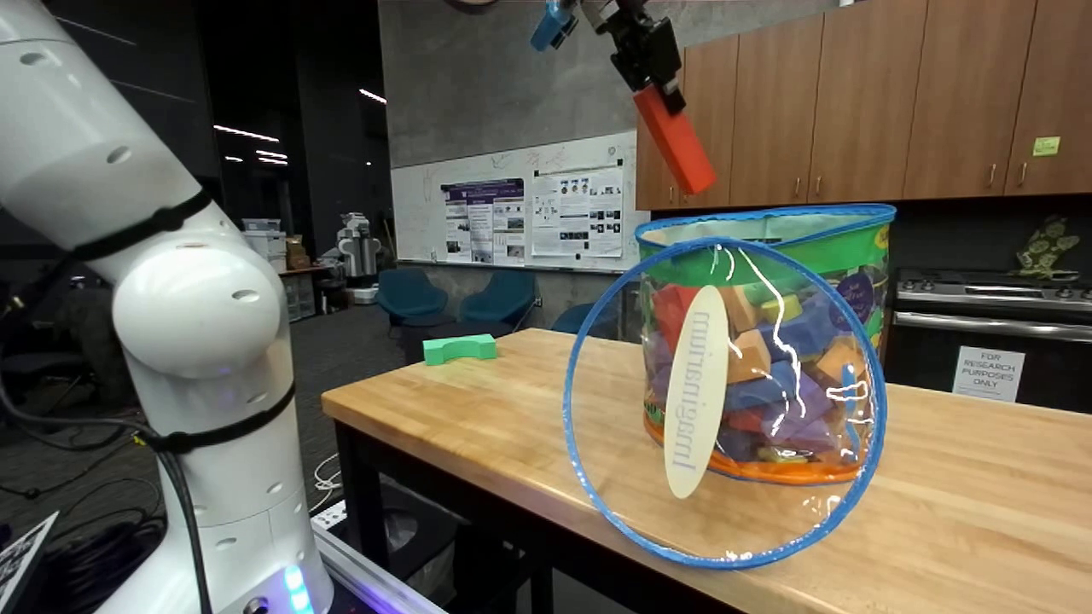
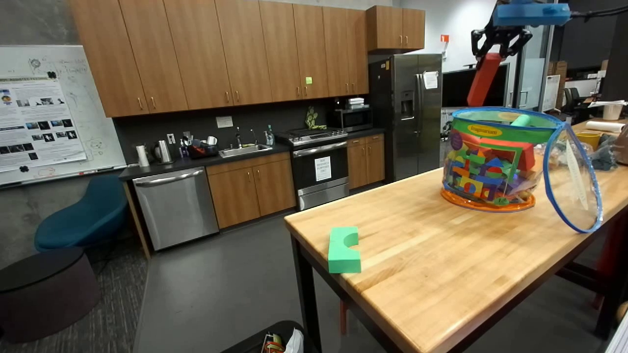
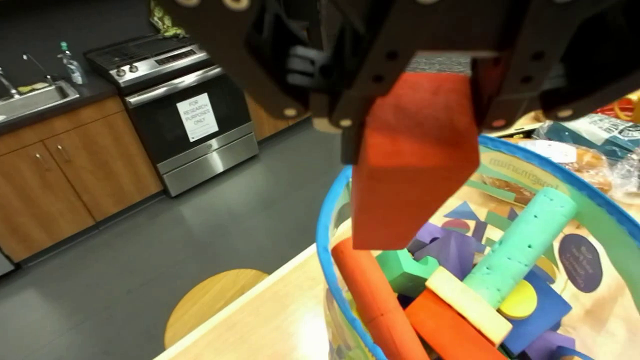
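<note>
The jaws grasp the upper end of a red block (image 1: 676, 141), which slants down beneath them, above a clear tub (image 2: 525, 133) of coloured blocks (image 3: 467, 306). Well apart from the jaws and lower, a notched green block (image 2: 343, 258) lies on the tabletop (image 2: 431, 274).

Exterior view, clocked from frame centre: stove (image 2: 305, 169), at centre; steel refrigerator (image 2: 407, 128), two o'clock; round ottoman (image 2: 49, 296), eight; teal chair (image 2: 88, 211), nine; sink (image 2: 245, 150), ten; wooden wall cabinets (image 2: 245, 49), eleven o'clock.

Wooden table (image 2: 417, 274): green notched block (image 2: 338, 251) near corner; block-filled container (image 2: 484, 131) standing well apart.
</note>
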Motion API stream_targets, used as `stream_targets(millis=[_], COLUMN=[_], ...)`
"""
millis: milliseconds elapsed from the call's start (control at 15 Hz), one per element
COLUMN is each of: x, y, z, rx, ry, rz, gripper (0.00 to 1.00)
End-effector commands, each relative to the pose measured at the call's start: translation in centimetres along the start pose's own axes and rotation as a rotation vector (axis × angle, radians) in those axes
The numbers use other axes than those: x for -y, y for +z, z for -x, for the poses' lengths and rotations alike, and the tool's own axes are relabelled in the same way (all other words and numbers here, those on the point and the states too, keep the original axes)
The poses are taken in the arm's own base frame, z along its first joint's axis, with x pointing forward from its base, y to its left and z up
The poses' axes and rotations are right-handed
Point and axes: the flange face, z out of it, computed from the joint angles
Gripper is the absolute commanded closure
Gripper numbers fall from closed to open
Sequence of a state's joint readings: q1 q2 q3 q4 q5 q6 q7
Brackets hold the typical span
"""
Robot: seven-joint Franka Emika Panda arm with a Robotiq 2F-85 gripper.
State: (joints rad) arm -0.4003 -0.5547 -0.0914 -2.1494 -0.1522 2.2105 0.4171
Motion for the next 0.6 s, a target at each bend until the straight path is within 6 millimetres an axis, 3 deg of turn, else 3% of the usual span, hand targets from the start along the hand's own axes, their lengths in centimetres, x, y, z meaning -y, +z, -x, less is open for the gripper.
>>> stream_targets(millis=[0, 533], x=[-0.5, -0.2], y=[2.7, 8.6], z=[-1.4, -4.2], rx=[0.01, 0.035], ry=[0.084, 0.219], rz=[0.102, 0.215], gripper=[0.84, 0.84])
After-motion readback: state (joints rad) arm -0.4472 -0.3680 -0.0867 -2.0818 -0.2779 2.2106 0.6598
